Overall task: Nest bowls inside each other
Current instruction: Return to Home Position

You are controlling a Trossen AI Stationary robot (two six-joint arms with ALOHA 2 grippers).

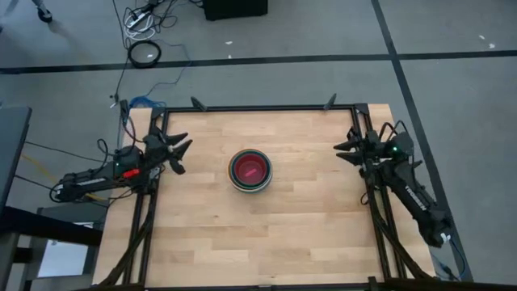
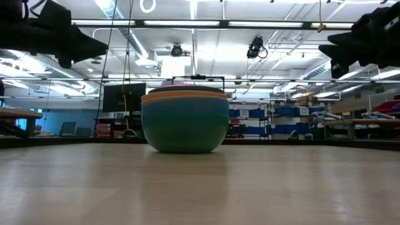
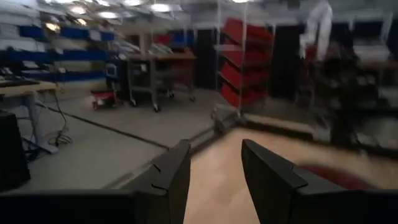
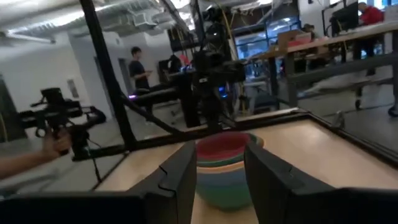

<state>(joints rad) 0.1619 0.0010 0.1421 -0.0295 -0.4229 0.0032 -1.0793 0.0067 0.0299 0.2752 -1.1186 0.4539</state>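
Nested bowls (image 1: 250, 170) sit on the table (image 1: 283, 234), red innermost; left gripper (image 1: 181, 153) and right gripper (image 1: 343, 150) well off either side, fingers spread.

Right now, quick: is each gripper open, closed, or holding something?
Left gripper: open, empty, at the left edge of the table.
Right gripper: open, empty, at the right edge.

Nested bowls (image 2: 184, 125), teal outermost, orange rim above, on the wooden table (image 2: 200, 187)
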